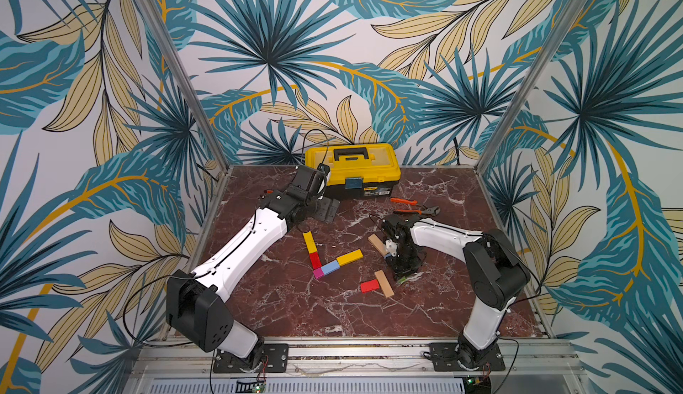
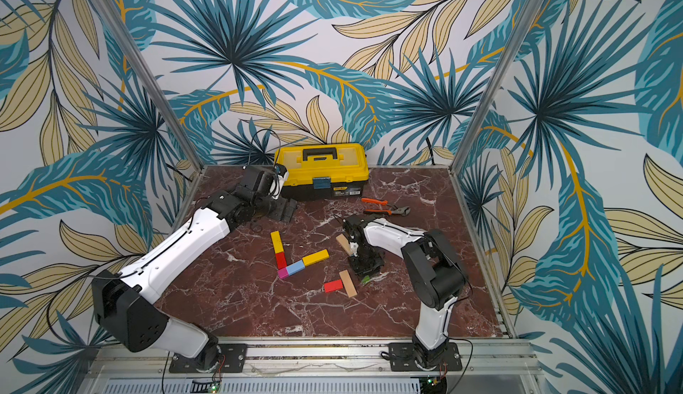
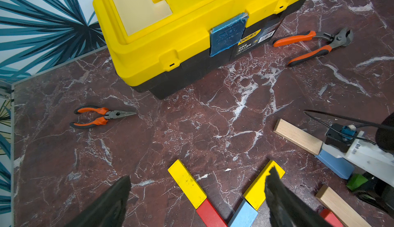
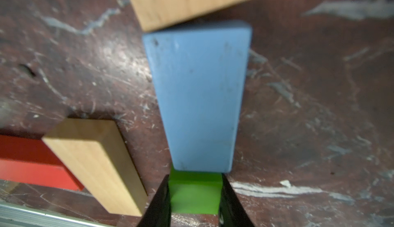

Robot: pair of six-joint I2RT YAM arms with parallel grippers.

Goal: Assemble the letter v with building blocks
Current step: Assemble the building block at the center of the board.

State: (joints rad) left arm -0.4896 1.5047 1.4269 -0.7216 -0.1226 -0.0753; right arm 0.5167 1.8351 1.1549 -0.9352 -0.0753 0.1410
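One green cube butts blue block end, on surface near part-built V. Right claw clenched on cube's flat sides; left claw released, empty. Cube likely light, rigid, paint slick: grip centred on opposite faces.

Toolbox at back — blocks lie before it.

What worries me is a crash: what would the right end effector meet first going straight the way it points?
Probably the red marble tabletop: the right end effector points steeply down, shut on the small green wooden cube; height unclear.
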